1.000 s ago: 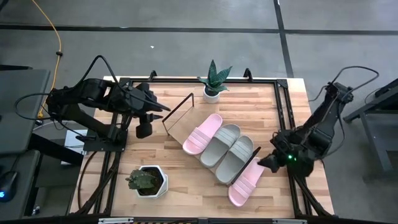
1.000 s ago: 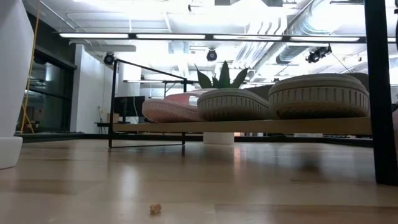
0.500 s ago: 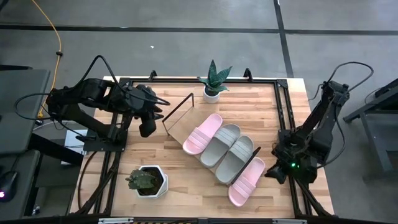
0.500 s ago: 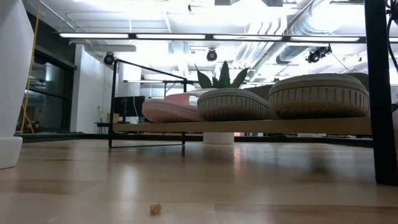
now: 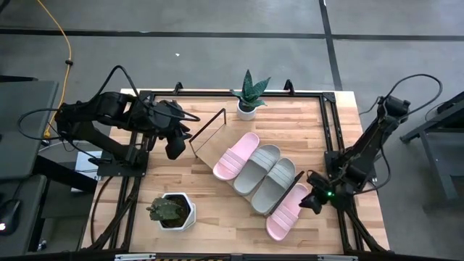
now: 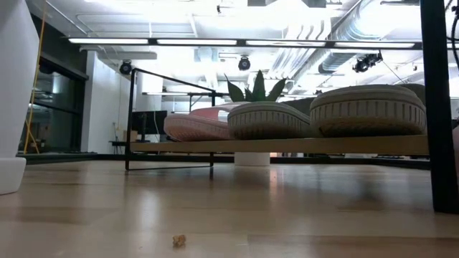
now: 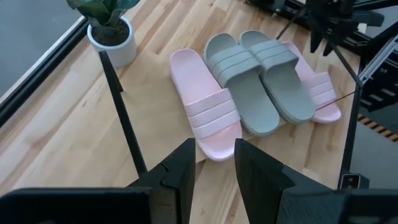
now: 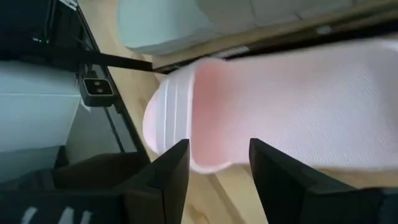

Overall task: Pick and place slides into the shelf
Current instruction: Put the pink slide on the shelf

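- The right tool (image 5: pixel 310 202) sits at the right-hand edge of the counter (image 5: pixel 210 210), just beside the outer pale pink slide (image 5: pixel 287 211). Its two dark fingers (image 8: pixel 163 180) stand apart with nothing between them. In the right wrist view that slide's side, by the strap's open edge, is directly ahead of the gap.
- That nearest slide is the one that matters for the coming move. It lies at the end of the row off the shelf (image 5: pixel 210 147), on the counter just outside the black wire end frame.
- Its long axis runs diagonally across the counter, parallel to the other three, so the right tool faces its side or end, not its strap.
- Next, on the board, come the two light grey slides (image 5: pixel 266 177), side by side and touching, then the other pink slide (image 5: pixel 236 155) at the far end of the row.
- The left tool (image 5: pixel 174 143) waits well apart on the counter's left, beyond the shelf's other end frame. Its fingers (image 7: pixel 180 171) are parted and empty (it points along the row).
- Judged from this, the right arm is much the nearer to the outer pink slide, and any nudge or regrasp falls to it.
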You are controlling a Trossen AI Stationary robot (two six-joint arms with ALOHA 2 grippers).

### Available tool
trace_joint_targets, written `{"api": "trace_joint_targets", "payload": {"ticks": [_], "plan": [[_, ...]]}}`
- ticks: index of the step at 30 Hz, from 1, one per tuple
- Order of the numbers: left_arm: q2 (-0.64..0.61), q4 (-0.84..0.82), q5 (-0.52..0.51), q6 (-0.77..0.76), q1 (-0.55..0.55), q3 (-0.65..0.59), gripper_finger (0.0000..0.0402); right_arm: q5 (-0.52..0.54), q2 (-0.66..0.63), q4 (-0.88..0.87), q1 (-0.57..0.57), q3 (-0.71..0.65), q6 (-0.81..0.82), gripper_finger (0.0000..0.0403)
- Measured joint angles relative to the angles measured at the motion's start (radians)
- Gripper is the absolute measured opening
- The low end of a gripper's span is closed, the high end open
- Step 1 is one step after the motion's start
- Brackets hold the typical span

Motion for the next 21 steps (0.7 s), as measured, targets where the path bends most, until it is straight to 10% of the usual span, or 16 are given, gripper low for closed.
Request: {"api": "trace_joint_targets", "payload": {"ticks": [21], "plan": [[0.030, -0.017, 0.001, 0.005, 0.000, 0.000, 0.0101, -0.092, 0.309, 0.384, -0.065, -0.001, -0.202, 0.0158]]}}
